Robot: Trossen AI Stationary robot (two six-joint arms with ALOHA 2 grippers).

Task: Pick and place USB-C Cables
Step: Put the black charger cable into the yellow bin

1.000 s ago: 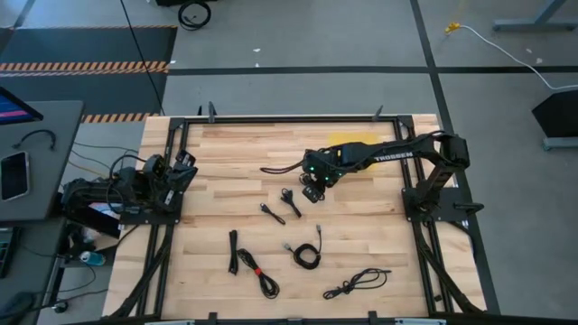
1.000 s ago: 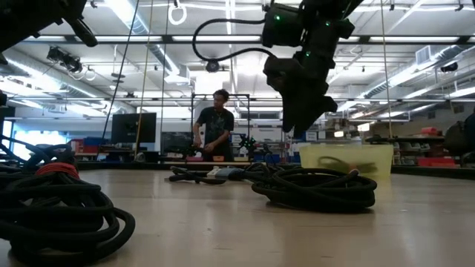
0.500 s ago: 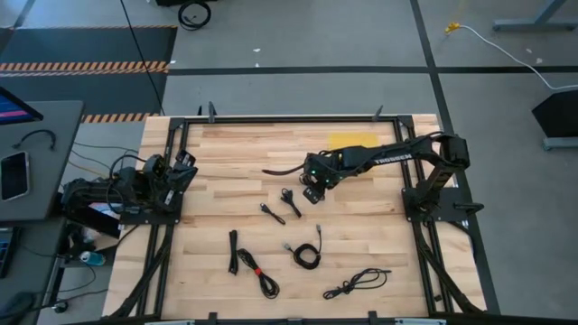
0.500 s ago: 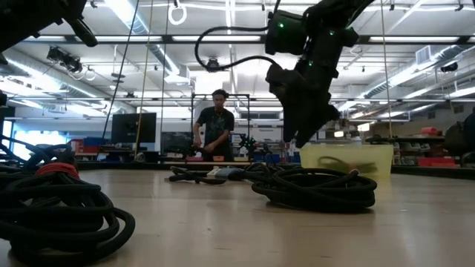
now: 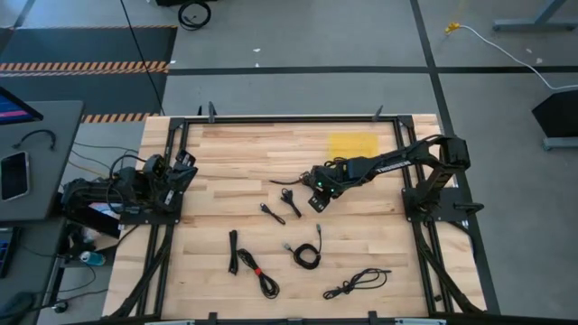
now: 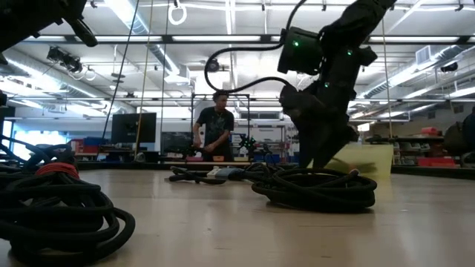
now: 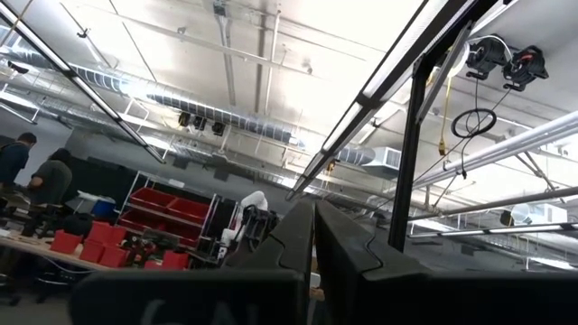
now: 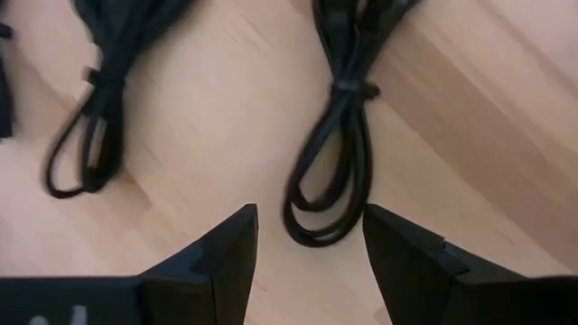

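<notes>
Several short black USB-C cables lie flat on the wooden table (image 5: 226,144). Two small bundles, one (image 5: 290,200) beside the other (image 5: 269,212), lie at mid-table, and more lie toward the near edge, one (image 5: 262,275) with a red tie and a coil (image 5: 307,254). My right gripper (image 5: 316,200) is open and points steeply down just right of the mid-table pair. In its wrist view the fingers (image 8: 226,257) stand either side of the looped end of one bundle (image 8: 334,144), and a second bundle (image 8: 90,135) lies beside it. My left gripper (image 7: 313,253) is shut at the table's left edge, pointing up.
A yellow bin (image 5: 352,144) sits at the far right of the table, pale and see-through in the low view (image 6: 367,157). Black frame rails (image 5: 271,117) run along the table's edges. A person (image 6: 215,130) stands in the room beyond the far edge.
My right gripper has come down toward the table and moved a little toward the near edge, ending low over the mid-table cable bundles. Its arm has swung off the yellow bin, which now shows more fully in the high view.
</notes>
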